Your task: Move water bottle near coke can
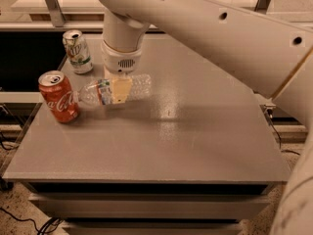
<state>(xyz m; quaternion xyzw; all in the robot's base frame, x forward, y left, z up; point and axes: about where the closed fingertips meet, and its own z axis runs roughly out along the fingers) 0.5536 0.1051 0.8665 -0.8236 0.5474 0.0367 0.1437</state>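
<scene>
**Water bottle on its side, just beside the coke can**
The coke can [58, 98], red with white script and a silver top, stands upright on the counter [195, 141]. The water bottle [139, 85], clear and ribbed with a red, white and blue label, lies with its neck end toward the can, close beside it. My hand [121, 89] is letting go of its middle from above.
</scene>
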